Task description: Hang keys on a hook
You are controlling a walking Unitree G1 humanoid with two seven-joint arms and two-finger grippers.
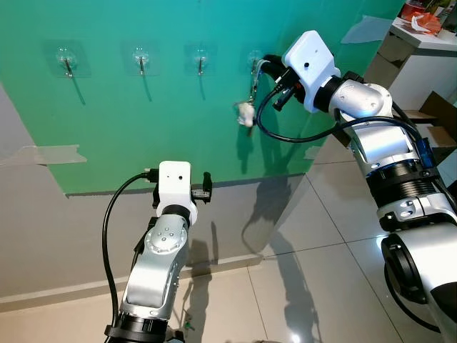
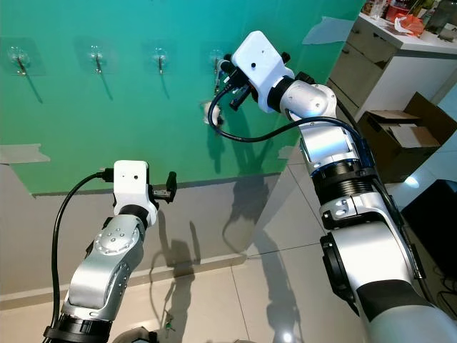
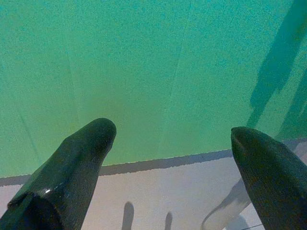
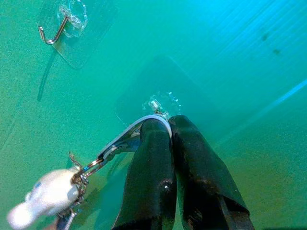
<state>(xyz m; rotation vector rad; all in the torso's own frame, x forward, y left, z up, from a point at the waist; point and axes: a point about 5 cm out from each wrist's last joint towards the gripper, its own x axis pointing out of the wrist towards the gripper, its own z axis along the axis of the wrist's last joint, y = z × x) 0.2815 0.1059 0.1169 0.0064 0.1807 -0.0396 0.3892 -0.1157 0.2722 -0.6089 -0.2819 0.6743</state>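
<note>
Several clear stick-on hooks sit in a row on the green wall panel (image 1: pixel 143 136). My right gripper (image 4: pixel 165 125) is shut on the white loop of the keys (image 4: pixel 144 122), pressed up against the rightmost hook (image 4: pixel 160 103). The keys (image 1: pixel 246 113) dangle below it with a small white charm (image 4: pixel 45 196). A neighbouring hook (image 4: pixel 62 24) is bare. My left gripper (image 3: pixel 172 143) is held lower, in front of the panel's bottom edge, open with nothing between its fingers (image 3: pixel 79 163).
Three other hooks (image 1: pixel 66 61) (image 1: pixel 141 58) (image 1: pixel 201 58) on the panel hold nothing. A white counter (image 2: pixel 400 43) and a cardboard box (image 2: pixel 403 136) stand at the right. Glossy tiled floor (image 1: pixel 321 286) lies below.
</note>
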